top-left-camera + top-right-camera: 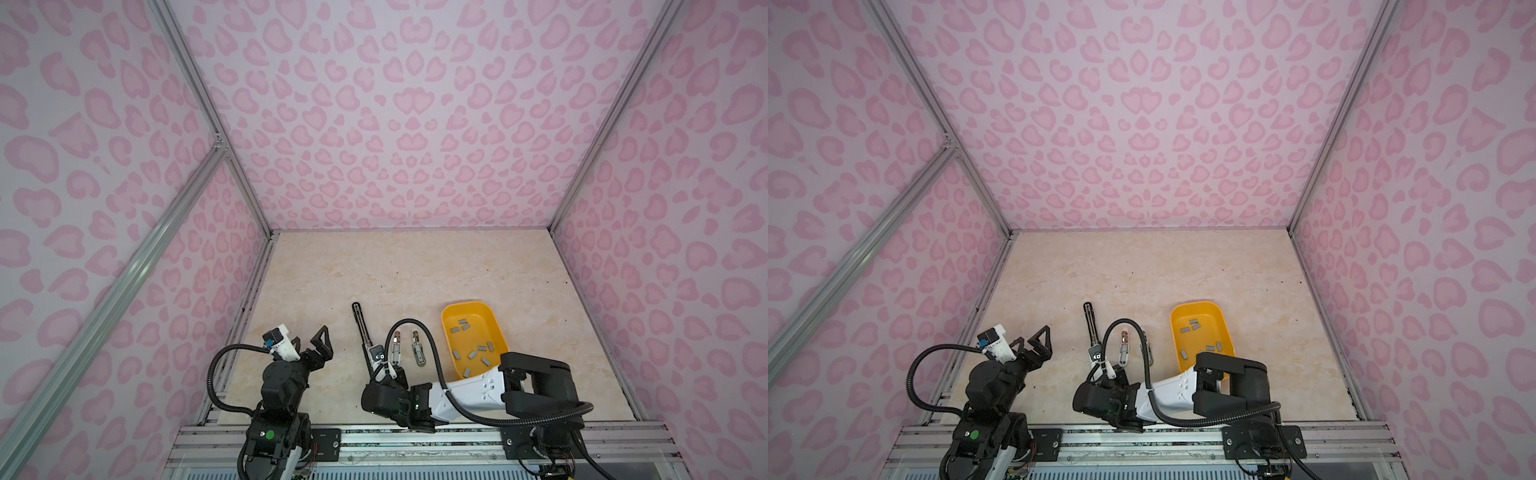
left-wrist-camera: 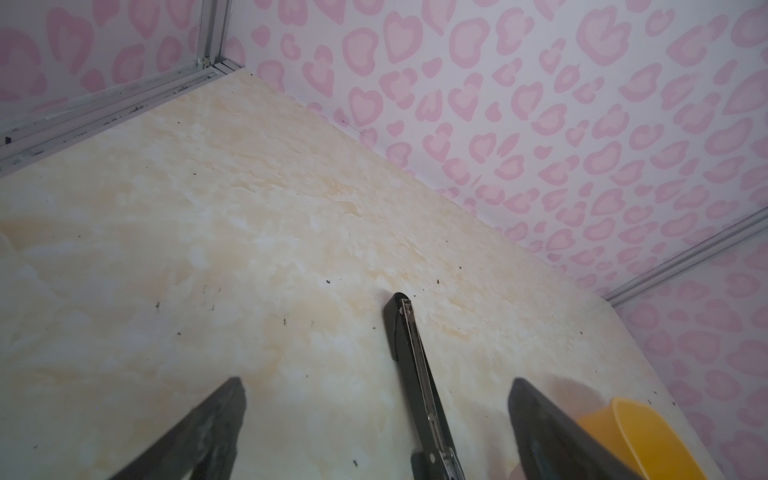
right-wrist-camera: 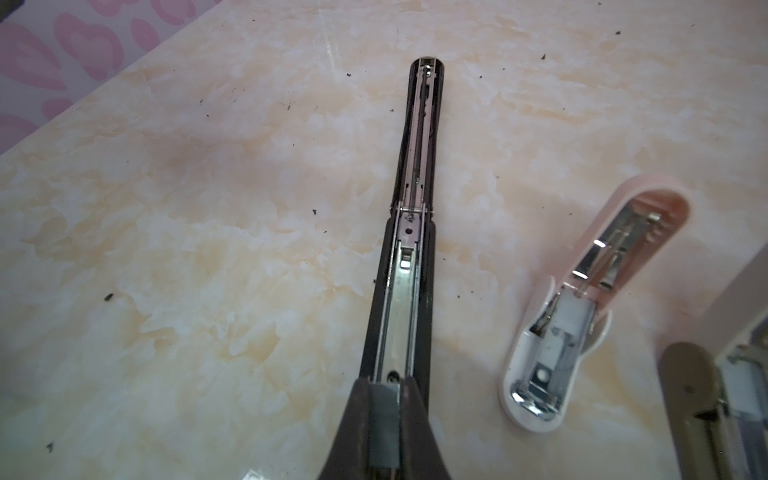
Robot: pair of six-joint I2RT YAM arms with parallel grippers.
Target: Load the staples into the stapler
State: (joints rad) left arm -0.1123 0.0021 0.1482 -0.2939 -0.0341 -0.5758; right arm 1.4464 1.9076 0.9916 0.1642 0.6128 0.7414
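The marbled tabletop [image 1: 415, 266] fills the lower part of both top views. My right arm [image 1: 465, 390] comes in from its base at 4 o'clock. Its white forearm lies low and points toward 9 o'clock, and the wrist bends up toward 12. My left arm [image 1: 286, 382] stands hunched at 8 o'clock. Its left gripper [image 2: 376, 382] is held off the surface with the jaws spread wide, aimed at about 1 o'clock.

The yellow tray [image 1: 478, 330] sits at 3 o'clock. The black stapler [image 3: 415, 174] lies swung open near the middle, running roughly 12 to 6. At its 3 o'clock lie a pink-and-white stapler [image 3: 582, 291], opened, and an olive stapler [image 3: 698, 415].

The right gripper [image 3: 387, 390] hangs over the black stapler's 6 o'clock end, its jaws pinching a grey staple strip [image 3: 386, 428]. The other staples [image 1: 472, 354] lie scattered in the tray.
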